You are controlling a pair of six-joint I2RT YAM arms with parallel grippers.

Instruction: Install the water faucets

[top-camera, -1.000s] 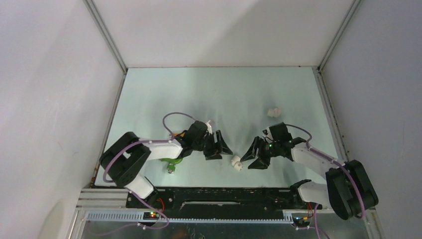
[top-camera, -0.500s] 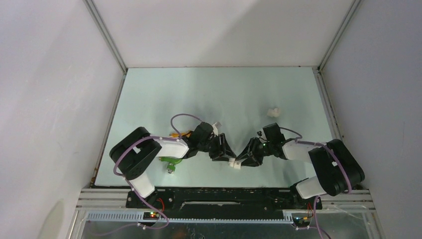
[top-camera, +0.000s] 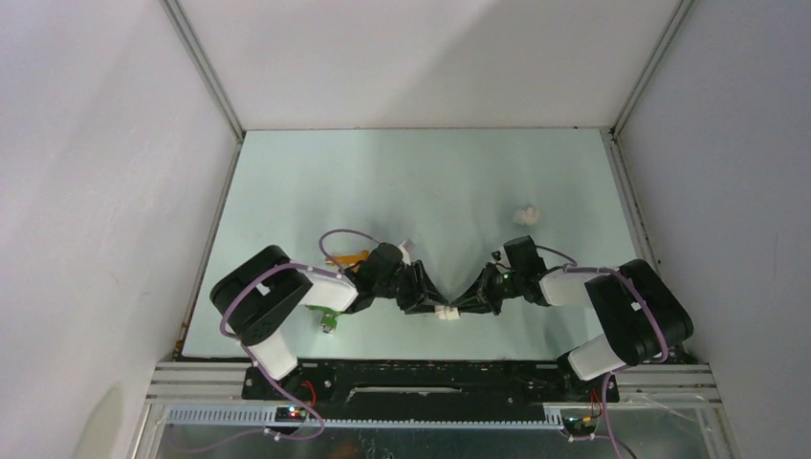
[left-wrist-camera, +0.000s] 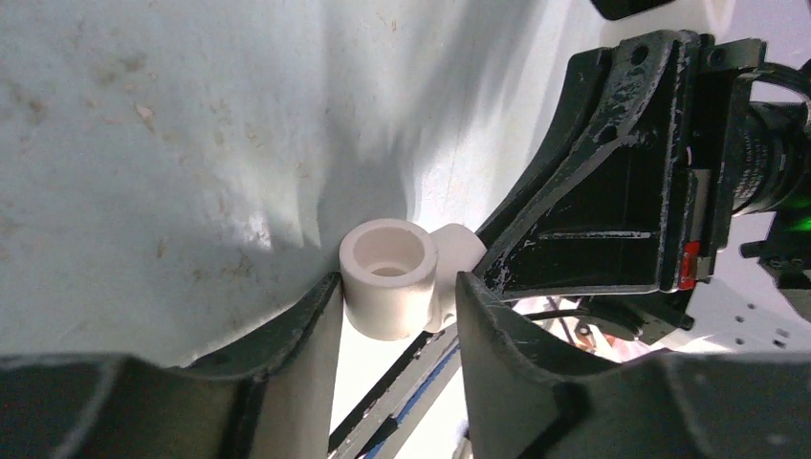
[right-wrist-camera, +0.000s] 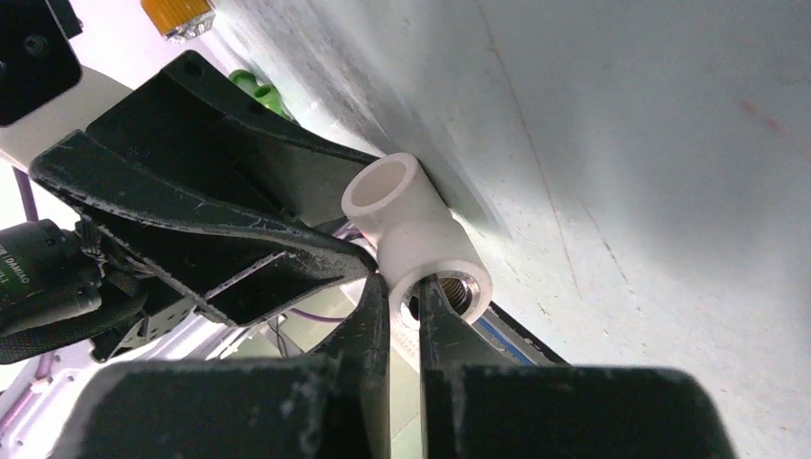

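Note:
A white elbow fitting (top-camera: 445, 312) lies near the table's front edge, between both grippers. My left gripper (top-camera: 427, 298) is open around its plain socket (left-wrist-camera: 387, 277), one finger on each side. My right gripper (right-wrist-camera: 404, 287) is shut on the wall of the threaded socket (right-wrist-camera: 449, 277), one finger inside the bore and one outside. The green faucet (top-camera: 328, 318) lies beside the left arm, partly hidden by it, and shows small in the right wrist view (right-wrist-camera: 260, 96). The orange faucet (top-camera: 352, 258) lies just behind the left arm, its end visible (right-wrist-camera: 177, 14).
A second white fitting (top-camera: 526, 214) lies alone at the back right of the pale green table (top-camera: 421, 182). White walls close the table on three sides. The black base rail (top-camera: 421, 378) runs along the near edge, close to the held fitting.
Both arms have moved inward toward each other and met at the white elbow fitting. The right gripper, open a second ago, has closed onto it.

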